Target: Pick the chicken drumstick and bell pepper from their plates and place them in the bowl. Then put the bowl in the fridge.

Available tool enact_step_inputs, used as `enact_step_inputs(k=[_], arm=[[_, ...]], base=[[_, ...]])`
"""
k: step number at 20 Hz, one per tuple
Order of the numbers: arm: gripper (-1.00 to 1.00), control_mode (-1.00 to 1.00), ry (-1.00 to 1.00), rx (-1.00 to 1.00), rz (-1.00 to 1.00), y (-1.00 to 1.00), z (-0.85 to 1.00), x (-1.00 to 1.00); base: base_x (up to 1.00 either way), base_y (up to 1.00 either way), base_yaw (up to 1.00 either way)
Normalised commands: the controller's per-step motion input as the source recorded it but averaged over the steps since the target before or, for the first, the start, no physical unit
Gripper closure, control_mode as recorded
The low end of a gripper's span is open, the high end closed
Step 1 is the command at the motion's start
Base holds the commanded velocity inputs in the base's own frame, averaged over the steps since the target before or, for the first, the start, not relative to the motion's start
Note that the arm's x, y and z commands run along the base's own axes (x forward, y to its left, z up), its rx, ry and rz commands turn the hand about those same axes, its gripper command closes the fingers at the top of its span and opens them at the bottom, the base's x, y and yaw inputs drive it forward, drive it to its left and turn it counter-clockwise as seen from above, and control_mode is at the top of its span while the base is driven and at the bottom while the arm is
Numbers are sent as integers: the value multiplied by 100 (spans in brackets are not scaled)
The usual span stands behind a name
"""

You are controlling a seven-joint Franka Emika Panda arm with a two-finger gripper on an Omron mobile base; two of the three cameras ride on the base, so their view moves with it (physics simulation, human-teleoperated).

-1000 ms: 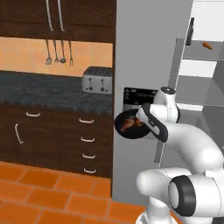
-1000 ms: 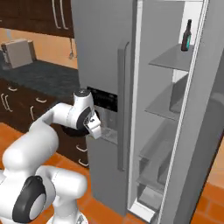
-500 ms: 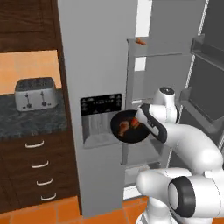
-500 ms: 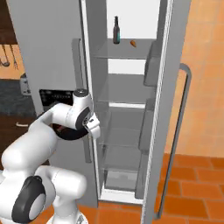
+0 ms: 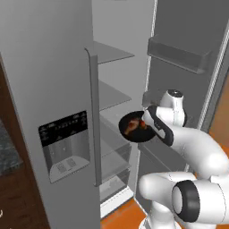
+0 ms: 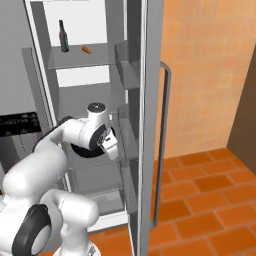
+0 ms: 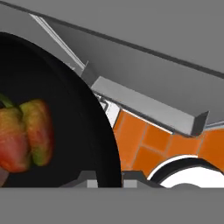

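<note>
Standing open, the fridge (image 5: 53, 89) is the landmark, its pale shelves bare at mid height. Just in front of its open compartment hangs the bowl (image 5: 134, 126), level with a middle shelf, its rim clenched in the pincer (image 7: 109, 177). Inside sits the bell pepper (image 7: 24, 133). Judged: step 2, stowing. Next, reach inward, lower onto a shelf, release.
</note>
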Motion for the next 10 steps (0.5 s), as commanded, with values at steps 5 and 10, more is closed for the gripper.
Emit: enact_step_inputs(k=[5, 10], arm=[[100, -100, -10, -6, -16, 24, 31, 47], [100, -100, -14, -2, -19, 81, 32, 67]], base=[[37, 16, -13], [0, 0, 0]])
